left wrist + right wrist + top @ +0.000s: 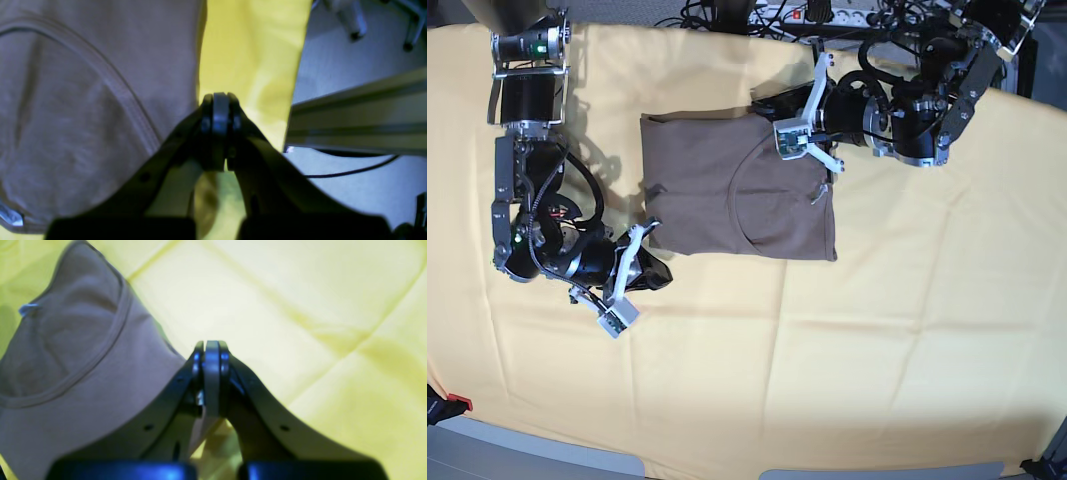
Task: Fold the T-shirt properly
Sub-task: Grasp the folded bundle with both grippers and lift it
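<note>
The taupe T-shirt (727,185) lies flat on the yellow table cloth (827,350) as a folded rectangle, its collar seam curving across the top layer. A small pale tag (817,195) shows near its right side. My left gripper (760,103) is shut at the shirt's far edge; in the left wrist view its tip (220,96) sits right beside the shirt (83,110). My right gripper (649,238) is shut at the shirt's near-left corner. In the right wrist view its tip (211,345) is over bare cloth, and the shirt (76,373) runs under its left finger. No fabric shows between either pair of jaws.
Cables and a power strip (827,15) lie along the table's back edge. Beyond the cloth's edge in the left wrist view are a metal rail (360,113), a black cable (350,171) and the floor. A small red item (457,403) sits at the front-left corner.
</note>
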You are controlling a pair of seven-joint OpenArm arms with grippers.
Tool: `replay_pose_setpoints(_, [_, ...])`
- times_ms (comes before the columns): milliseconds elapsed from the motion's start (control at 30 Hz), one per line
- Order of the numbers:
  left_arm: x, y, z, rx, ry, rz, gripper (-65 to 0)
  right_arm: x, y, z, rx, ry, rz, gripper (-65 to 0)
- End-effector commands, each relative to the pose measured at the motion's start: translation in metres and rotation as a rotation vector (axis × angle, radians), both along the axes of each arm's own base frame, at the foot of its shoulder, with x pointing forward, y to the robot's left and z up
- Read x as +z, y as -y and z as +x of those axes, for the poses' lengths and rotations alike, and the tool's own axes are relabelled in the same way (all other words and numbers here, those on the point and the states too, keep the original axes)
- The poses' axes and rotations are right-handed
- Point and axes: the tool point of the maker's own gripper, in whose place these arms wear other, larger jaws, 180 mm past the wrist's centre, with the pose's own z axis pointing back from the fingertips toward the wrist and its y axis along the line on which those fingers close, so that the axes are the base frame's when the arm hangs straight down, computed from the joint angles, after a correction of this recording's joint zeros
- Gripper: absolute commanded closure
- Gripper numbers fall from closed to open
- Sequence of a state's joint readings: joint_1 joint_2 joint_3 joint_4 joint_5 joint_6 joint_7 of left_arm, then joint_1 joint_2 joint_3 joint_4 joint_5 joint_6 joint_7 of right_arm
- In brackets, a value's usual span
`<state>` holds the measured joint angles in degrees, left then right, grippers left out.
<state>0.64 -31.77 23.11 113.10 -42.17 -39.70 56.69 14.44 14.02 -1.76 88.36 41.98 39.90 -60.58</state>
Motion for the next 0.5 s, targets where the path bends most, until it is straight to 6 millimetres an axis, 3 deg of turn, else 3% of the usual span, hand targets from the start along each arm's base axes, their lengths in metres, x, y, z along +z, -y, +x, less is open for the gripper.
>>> replay_pose_setpoints(0, [0.01,0.004,0.004,-0.007,0.028,-0.039,0.0,0.017,-0.005,0.011,0.012,0.049,0.025,0.0])
replay_pose_setpoints(267, [-0.006,0.016,0.009,0.027,-0.004,-0.049,0.0,-0.017,-0.023,0.005,0.114,-0.014,-0.124,0.0])
replay_pose_setpoints(467, [-0.017,0.017,0.014,0.05,-0.01,-0.03,0.0,-0.029,-0.019,-0.006,0.131,-0.045,-0.143,0.0])
